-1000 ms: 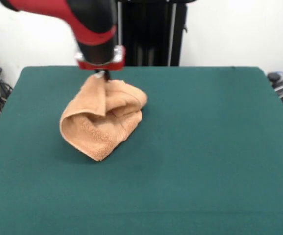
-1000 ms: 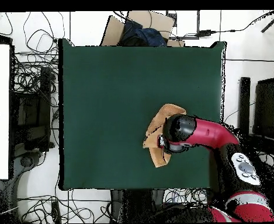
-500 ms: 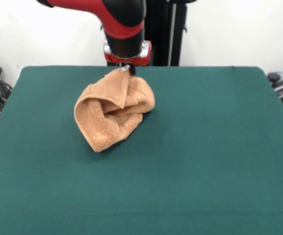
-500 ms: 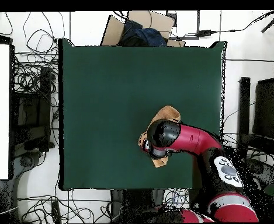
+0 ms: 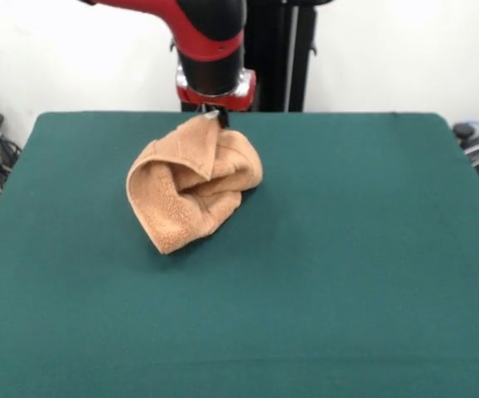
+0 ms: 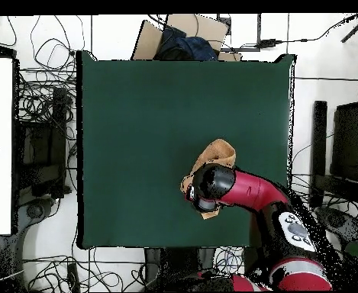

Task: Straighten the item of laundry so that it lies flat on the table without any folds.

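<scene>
Towel [image 5: 191, 192] bunched, fingers [image 5: 215, 117] apparently gripping — table [image 5: 355, 249]

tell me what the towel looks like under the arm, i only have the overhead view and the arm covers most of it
Observer: From the front, the towel is a bunched mound, not flat, with a curled fold open toward the picture's left.
Operator: is the claw on it
Observer: Yes. The claw pinches the towel's far peak and holds that point up above the table, while the rest rests on the cloth.
</scene>
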### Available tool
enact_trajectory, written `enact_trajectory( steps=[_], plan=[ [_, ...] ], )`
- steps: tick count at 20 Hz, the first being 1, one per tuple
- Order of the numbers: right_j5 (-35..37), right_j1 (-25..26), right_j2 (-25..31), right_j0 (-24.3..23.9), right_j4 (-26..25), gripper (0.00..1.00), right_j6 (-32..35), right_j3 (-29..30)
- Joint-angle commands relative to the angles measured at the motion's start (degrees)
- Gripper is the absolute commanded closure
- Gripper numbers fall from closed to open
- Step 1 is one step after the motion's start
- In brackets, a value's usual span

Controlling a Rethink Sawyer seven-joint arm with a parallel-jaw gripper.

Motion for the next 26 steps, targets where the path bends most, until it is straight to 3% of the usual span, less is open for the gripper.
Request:
enact_trajectory(
  steps=[1,8,18,26],
  plan=[
    [-4.5,-0.1,-0.7,4.3,3.6,1.00,16.2,3.2],
    [-0.4,4.7,-4.1,16.9,12.0,1.00,28.5,-4.5],
    [5.1,9.2,-7.4,23.7,17.8,1.00,33.2,-11.8],
    [1.6,8.2,-8.6,28.2,20.8,1.00,38.6,-8.7]
  ],
)
